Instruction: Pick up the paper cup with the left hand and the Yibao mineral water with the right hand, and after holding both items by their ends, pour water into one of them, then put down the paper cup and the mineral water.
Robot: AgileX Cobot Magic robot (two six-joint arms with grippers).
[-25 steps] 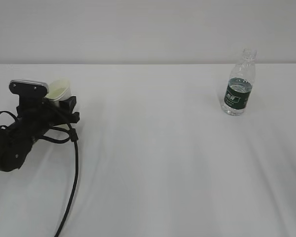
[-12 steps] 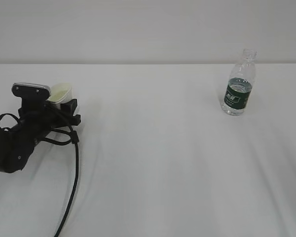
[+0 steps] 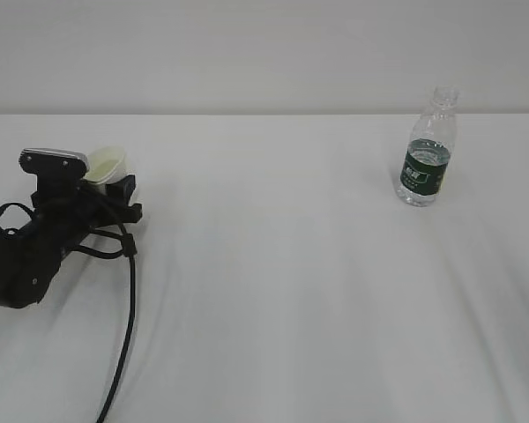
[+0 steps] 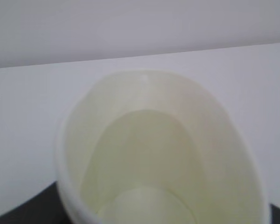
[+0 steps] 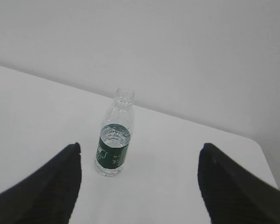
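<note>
The paper cup stands at the far left of the white table, white with a pale cream inside. My left gripper is shut on it, black fingers on both sides. The left wrist view looks down into the cup, its rim pressed into an oval. The Yibao mineral water stands upright at the far right, uncapped, with a green label. My right gripper is open wide and empty, with the bottle some way ahead, nearer its left finger. The right arm is out of the exterior view.
The left arm's black cable trails down to the front edge of the white table. A pale wall rises behind the table's far edge. The table's right corner shows behind the bottle.
The left gripper still holds the paper cup, and the cup and gripper have shifted slightly. The bottle has not moved.
</note>
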